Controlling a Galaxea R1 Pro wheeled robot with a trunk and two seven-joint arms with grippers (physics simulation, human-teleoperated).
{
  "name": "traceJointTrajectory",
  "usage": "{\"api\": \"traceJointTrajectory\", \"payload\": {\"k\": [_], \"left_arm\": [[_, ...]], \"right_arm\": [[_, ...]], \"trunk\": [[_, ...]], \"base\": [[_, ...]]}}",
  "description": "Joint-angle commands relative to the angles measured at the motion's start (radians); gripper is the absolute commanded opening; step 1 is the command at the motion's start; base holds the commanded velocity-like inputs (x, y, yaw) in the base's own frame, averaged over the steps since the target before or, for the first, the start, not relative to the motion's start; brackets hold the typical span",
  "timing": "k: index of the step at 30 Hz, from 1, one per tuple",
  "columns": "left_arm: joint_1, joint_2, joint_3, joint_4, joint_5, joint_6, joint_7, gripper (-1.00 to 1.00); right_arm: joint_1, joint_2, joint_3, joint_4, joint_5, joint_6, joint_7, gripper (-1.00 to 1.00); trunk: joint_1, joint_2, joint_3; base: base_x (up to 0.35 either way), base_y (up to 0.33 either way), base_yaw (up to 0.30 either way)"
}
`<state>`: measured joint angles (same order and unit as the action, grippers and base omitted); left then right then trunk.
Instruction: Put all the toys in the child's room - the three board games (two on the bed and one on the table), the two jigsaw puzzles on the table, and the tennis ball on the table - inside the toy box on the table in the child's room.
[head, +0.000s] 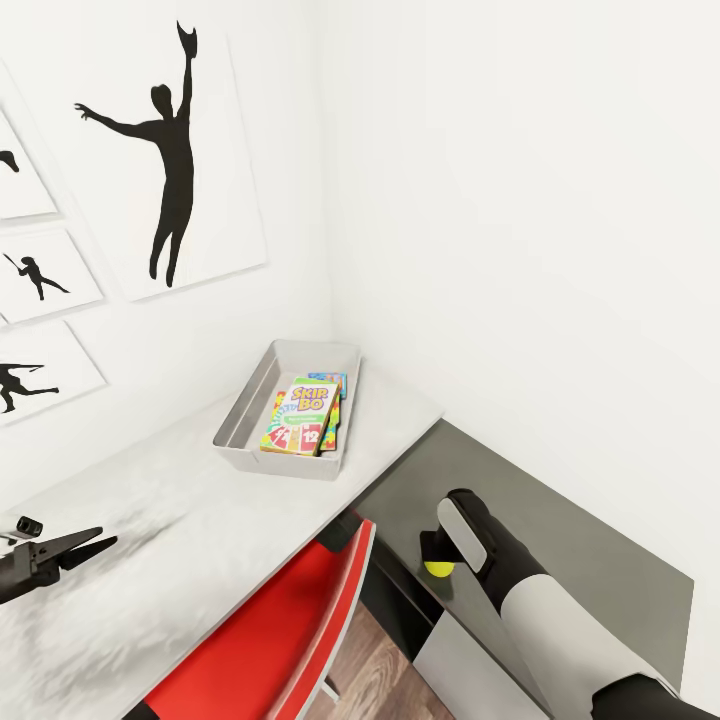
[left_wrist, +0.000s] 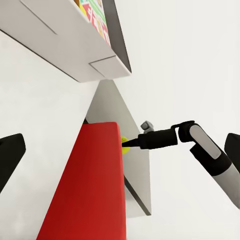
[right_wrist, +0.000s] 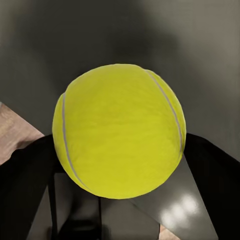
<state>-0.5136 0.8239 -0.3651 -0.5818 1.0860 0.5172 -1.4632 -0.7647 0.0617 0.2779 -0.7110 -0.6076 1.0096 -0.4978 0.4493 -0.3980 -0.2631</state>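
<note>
The light grey toy box (head: 282, 461) stands on the white table (head: 160, 560) in the wall corner. A Skip-Bo board game (head: 300, 415) lies on top inside it, with colourful flat edges (head: 332, 382) showing underneath; I cannot tell which toys those are. My right gripper (head: 437, 566) is shut on the tennis ball (head: 437, 572) above the dark grey cabinet, to the right of the table. The right wrist view shows the tennis ball (right_wrist: 120, 130) pinched between dark fingers (right_wrist: 25, 180). My left gripper (head: 100, 540) hovers open over the table's near left end, its fingers (left_wrist: 10, 160) wide apart and holding nothing.
A red chair (head: 280, 620) is tucked at the table's front edge, between my arms. The lower dark grey cabinet (head: 580, 540) runs along the right wall. Framed silhouette pictures (head: 160, 150) hang on the left wall. Wood floor (head: 370, 670) shows below.
</note>
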Motion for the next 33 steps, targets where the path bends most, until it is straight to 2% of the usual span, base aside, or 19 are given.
{"api": "traceJointTrajectory", "payload": {"k": [1, 10, 15, 23, 29, 33], "left_arm": [[-0.002, 0.001, -0.008, 0.000, 0.008, 0.011, -0.003, 1.00], [-0.002, 0.001, -0.008, 0.000, 0.008, 0.011, -0.003, 1.00], [-0.002, 0.001, -0.008, 0.000, 0.008, 0.011, -0.003, 1.00], [-0.002, 0.001, -0.008, 0.000, 0.008, 0.011, -0.003, 1.00], [-0.002, 0.002, -0.008, 0.001, 0.008, 0.011, -0.003, 1.00], [-0.002, 0.002, -0.008, 0.001, 0.008, 0.011, -0.003, 1.00]], "right_arm": [[-0.001, 0.000, 0.003, -0.001, -0.019, 0.000, -0.011, -1.00], [-0.001, -0.001, 0.003, -0.004, -0.022, 0.000, -0.010, -1.00], [0.000, -0.002, -0.004, -0.040, -0.023, 0.000, -0.008, -1.00], [0.013, -0.002, -0.078, -0.144, -0.024, 0.015, -0.010, -1.00], [0.026, -0.002, -0.089, -0.228, -0.026, 0.020, -0.009, -1.00], [0.033, -0.002, -0.090, -0.358, -0.028, 0.033, -0.007, -1.00]], "trunk": [[0.001, -0.002, -0.002], [0.001, -0.002, 0.004], [0.001, -0.002, 0.011], [0.001, -0.002, 0.024], [0.001, -0.002, 0.034], [0.001, -0.002, 0.041]], "base": [[0.000, 0.000, 0.000], [0.000, 0.000, 0.000], [0.000, 0.000, 0.000], [0.000, 0.000, 0.000], [0.000, 0.000, 0.000], [0.000, 0.000, 0.000]]}}
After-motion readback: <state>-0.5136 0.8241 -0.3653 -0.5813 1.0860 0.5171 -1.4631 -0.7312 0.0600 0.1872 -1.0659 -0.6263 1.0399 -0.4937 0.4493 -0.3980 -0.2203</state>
